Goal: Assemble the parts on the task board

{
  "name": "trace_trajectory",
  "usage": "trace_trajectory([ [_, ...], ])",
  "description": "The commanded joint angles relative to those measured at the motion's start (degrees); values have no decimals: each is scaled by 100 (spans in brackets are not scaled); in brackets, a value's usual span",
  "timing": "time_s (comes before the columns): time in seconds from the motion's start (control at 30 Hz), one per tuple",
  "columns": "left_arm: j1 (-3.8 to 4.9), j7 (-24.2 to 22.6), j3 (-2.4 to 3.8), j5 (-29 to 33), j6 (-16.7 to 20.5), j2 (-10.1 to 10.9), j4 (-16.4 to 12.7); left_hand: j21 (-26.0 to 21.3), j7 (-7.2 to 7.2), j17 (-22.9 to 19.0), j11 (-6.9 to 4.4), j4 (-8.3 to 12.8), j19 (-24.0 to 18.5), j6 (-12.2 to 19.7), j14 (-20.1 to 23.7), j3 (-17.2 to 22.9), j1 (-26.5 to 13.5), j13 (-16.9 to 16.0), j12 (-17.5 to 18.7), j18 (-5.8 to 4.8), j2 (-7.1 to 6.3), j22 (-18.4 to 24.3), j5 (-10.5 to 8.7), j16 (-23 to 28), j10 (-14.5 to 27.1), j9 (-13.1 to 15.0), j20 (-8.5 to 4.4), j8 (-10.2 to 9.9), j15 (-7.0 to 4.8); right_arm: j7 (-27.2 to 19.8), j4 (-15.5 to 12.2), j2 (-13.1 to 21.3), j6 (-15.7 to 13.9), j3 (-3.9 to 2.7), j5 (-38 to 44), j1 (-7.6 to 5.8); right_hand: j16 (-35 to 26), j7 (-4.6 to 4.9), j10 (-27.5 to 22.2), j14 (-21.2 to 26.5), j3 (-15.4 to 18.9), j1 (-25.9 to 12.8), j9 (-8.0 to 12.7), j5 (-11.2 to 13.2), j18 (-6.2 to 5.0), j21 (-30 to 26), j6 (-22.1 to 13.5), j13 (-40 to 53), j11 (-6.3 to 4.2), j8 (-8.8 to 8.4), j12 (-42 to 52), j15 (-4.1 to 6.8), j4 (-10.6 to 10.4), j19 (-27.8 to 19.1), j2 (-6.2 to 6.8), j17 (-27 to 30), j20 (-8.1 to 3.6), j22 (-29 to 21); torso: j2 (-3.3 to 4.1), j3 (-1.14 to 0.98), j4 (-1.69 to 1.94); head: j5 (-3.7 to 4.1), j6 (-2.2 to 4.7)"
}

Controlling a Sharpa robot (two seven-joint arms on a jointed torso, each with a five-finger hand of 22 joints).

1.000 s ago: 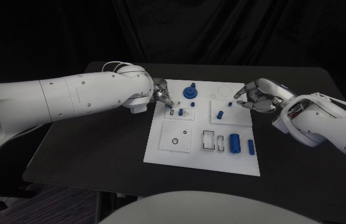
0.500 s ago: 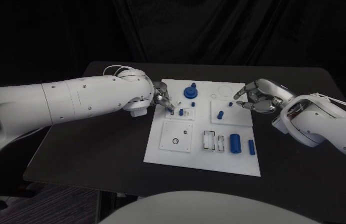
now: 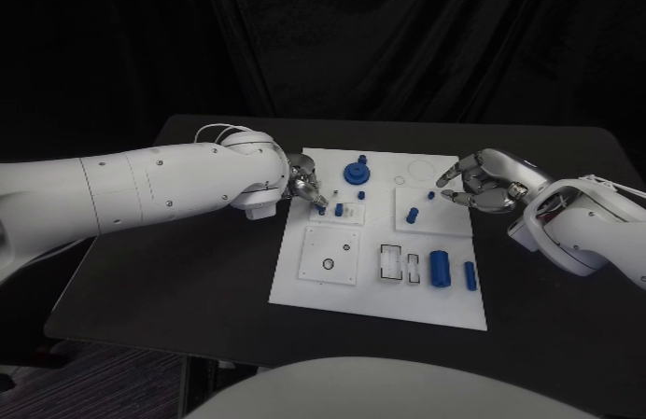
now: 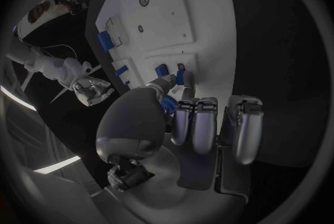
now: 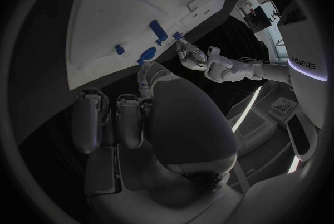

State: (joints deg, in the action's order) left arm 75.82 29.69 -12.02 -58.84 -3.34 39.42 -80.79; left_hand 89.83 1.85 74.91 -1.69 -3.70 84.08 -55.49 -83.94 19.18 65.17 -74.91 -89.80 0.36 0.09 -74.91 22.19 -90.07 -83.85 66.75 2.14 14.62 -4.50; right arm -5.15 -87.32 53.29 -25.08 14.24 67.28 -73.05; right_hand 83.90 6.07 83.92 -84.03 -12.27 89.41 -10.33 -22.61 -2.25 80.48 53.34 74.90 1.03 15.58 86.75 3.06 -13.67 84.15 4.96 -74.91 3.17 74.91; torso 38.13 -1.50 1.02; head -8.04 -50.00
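The white task board (image 3: pixel 317 290) lies mid-table. My left hand (image 3: pixel 299 182) reaches over its far left part and pinches a small blue part (image 4: pixel 169 103) between thumb and fingers, just above a small clear block (image 3: pixel 347 214) where a blue peg (image 3: pixel 338 210) stands. My right hand (image 3: pixel 487 184) hovers at the board's far right edge, fingers loosely curved and apart, holding nothing. A blue stacked round piece (image 3: pixel 357 172) stands at the far middle. A large blue cylinder (image 3: pixel 439 267) and a thinner one (image 3: pixel 470 275) lie at the near right.
Other blue pegs (image 3: pixel 412 216) stand near the board's right middle. A white square plate with a hole (image 3: pixel 329 256) and slotted frames (image 3: pixel 389 262) sit on the near half. Bare black table (image 3: pixel 175 279) surrounds the board.
My left hand has shifted slightly toward me, bringing the pinched blue part closer to the clear block. My right hand has barely moved.
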Motion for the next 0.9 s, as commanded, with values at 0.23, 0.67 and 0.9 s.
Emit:
trace_trajectory([
  [0.23, -46, -84, -8, -5, -117, -21, 8, -14, 2, 1509, -41, -3, 535, -32, -606, 47, -67, -1509, -20, -16, 16, -1481, -22, 7, -615, 15, -42, 15, -38, 96, 4, 2, 58, -3, -3, 22, -17, 20, 182, -370, -50, 0, 8, -35, -40, -33, -1, 845, 36, -34, -41, -37, 17, 111, -42, -353, 36, 1080, 1, -1, 1, 4, 0],
  [0.67, -65, -73, -8, -5, -149, 36, -42, -42, 1, 1509, -41, -4, 483, -39, -606, 73, -79, -1509, -20, 2, 14, -1457, -32, 7, -615, 18, -43, 16, -39, 115, 7, 2, 81, -3, -3, 29, -17, 20, 182, -370, -50, 0, 8, -35, -40, -33, -1, 845, 36, -34, -41, -37, 17, 111, -42, -353, 36, 1080, 2, -3, 0, -11, 0],
  [0.9, -69, -66, -8, -5, -147, 70, -89, -58, -2, 1509, -43, 3, 455, -44, -606, 98, -83, -1509, -20, 12, 6, -1442, -30, 7, -615, 22, -43, 17, -40, 130, 12, 5, 96, -3, -3, 35, -17, 20, 182, -370, -50, 0, 8, -35, -40, -33, -1, 845, 36, -34, -41, -37, 17, 111, -42, -353, 36, 1080, 2, -1, 5, -7, 0],
])
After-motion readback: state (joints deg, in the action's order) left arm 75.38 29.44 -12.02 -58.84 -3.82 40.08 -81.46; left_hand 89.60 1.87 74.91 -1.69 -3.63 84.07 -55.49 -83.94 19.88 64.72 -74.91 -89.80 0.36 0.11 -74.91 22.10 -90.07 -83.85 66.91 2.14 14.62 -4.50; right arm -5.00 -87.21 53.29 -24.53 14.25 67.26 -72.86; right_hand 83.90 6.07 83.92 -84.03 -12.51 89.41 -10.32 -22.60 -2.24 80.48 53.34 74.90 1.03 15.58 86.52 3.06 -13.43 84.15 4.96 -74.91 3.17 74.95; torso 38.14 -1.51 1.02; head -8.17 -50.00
